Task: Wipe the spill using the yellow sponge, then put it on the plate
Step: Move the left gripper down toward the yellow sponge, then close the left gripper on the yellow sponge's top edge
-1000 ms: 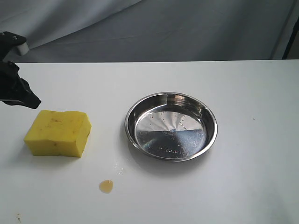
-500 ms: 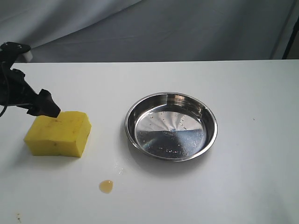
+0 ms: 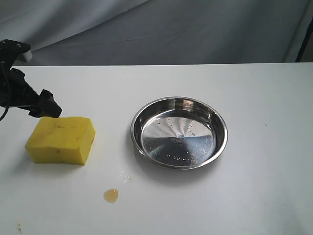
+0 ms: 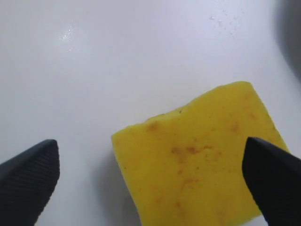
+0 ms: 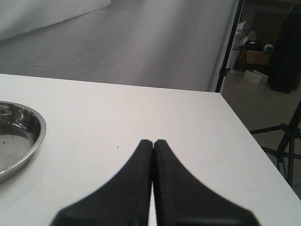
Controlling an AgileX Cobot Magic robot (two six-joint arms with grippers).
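The yellow sponge [image 3: 61, 139] lies flat on the white table at the left, its top speckled with brown [image 4: 202, 160]. My left gripper [image 3: 43, 109] hovers over the sponge's far left corner, open wide and touching nothing. In the left wrist view the gripper [image 4: 150, 146] has its two black fingertips [image 4: 33, 165] apart on either side of the sponge. The spill [image 3: 111, 195] is a small amber drop nearer the front, right of the sponge. The steel plate [image 3: 146, 110] sits empty at the centre. My right gripper [image 5: 153, 141] is shut and empty, right of the plate [image 5: 40, 127].
Tiny droplets [image 3: 126, 179] dot the table between the spill and the plate. A grey backdrop [image 3: 161, 29] hangs behind the table's far edge. The table's right edge drops off beside a stand and clutter [image 5: 282, 136].
My left gripper has opened and moved right from the table's left edge to the sponge's far left corner. Sponge, spill and plate have not moved.
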